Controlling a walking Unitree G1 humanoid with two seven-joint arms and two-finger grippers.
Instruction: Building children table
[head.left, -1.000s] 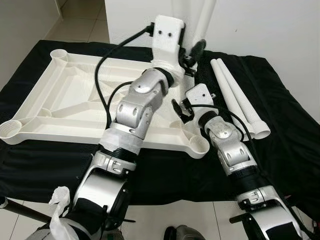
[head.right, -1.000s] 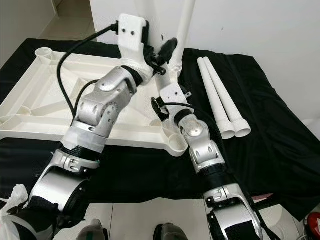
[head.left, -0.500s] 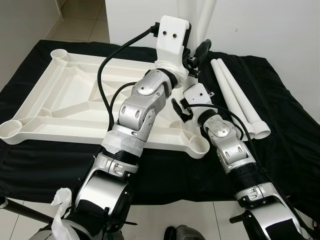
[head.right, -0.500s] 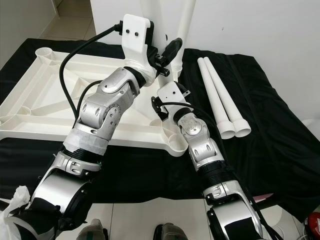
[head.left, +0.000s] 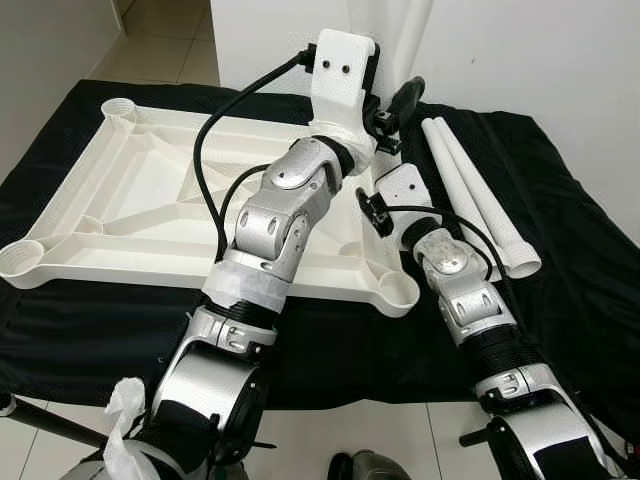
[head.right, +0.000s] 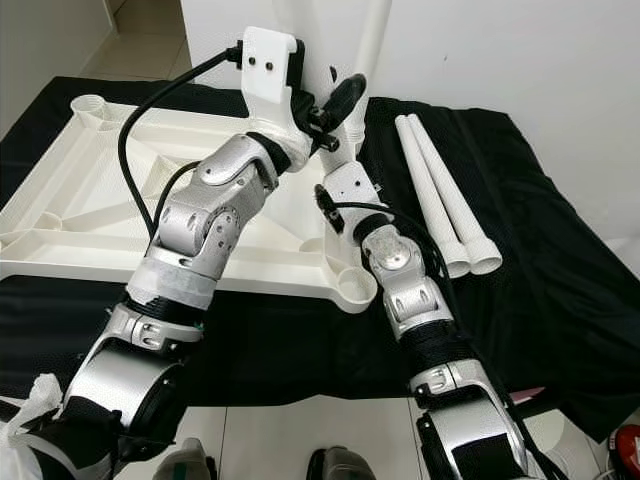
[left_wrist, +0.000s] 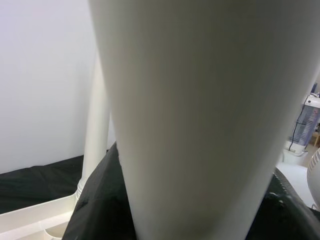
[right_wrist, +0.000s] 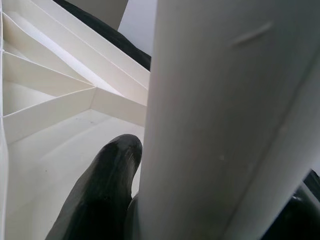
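The white tabletop (head.left: 150, 200) lies upside down on a black cloth (head.left: 560, 250), with one white leg (head.right: 370, 60) standing upright at its far right corner. The left gripper (head.right: 335, 105) and the right gripper (head.right: 335, 195) each have their fingers closed around another leg, left above right. Two spare legs (head.left: 475, 195) lie side by side on the cloth just to the right

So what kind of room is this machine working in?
Probably a room in a home: a pale tiled floor and plain white wall. A black cloth is spread out, with an upturned white tabletop and loose table legs on it.
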